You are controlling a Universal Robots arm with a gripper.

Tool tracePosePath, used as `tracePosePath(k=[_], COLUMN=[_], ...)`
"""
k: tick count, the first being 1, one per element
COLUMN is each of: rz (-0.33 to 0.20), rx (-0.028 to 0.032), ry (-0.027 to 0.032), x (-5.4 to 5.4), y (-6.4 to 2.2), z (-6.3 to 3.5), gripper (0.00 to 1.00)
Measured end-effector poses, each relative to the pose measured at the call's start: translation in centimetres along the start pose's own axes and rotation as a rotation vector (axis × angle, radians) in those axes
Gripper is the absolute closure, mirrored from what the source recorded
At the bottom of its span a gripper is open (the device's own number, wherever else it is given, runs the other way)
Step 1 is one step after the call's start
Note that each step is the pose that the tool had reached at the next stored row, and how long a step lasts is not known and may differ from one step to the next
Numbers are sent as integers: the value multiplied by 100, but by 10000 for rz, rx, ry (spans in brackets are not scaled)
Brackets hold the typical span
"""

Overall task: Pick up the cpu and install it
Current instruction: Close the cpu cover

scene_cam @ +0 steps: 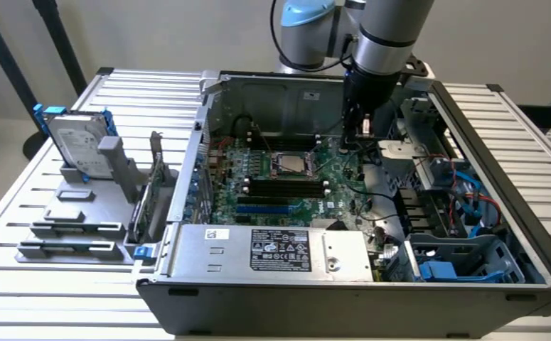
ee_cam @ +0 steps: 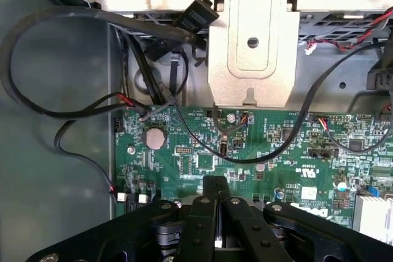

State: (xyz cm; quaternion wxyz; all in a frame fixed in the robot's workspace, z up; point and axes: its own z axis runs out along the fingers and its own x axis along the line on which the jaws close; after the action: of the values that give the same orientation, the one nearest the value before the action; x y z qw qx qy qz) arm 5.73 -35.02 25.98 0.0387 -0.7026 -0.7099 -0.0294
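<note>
While my hand [scene_cam: 359,138] hangs clenched on nothing over the motherboard [ee_cam: 202,151], on the drive-cage side of the case [scene_cam: 256,298], the cpu [scene_cam: 291,165] looks to be the silver square lying flat in the socket [scene_cam: 275,169] mid-board. That puts it apart from me, toward the exterior view's left and a bit nearer that camera. It's square, so there's no long axis to align to, just that sideways offset. I can't tell if it's seated or latched, and in the exterior view my fingertips [ee_cam: 207,197] get lost against dark cables [ee_cam: 147,24], so their height above the board is a guess.
</note>
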Motion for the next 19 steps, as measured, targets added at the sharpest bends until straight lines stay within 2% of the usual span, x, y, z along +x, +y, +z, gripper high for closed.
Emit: tracePosePath(k=[3,7,8,9,10,11,13,15,17,19], rz=[-1,-2,0,7,16,30,62,86,104,116], rx=[0,3,33,89,173,307,614,853,1027,1128], ry=[35,133,142,147,151,157,166,169,168,171], x=[14,42,43,42,42,43,43,44,44,45], y=[1,2,2,1,1,2,1,2,2,-10], z=[48,90,93,95,95,96,97,95,91,86], gripper=[89,89,89,89,89,89,89,89,89,89])
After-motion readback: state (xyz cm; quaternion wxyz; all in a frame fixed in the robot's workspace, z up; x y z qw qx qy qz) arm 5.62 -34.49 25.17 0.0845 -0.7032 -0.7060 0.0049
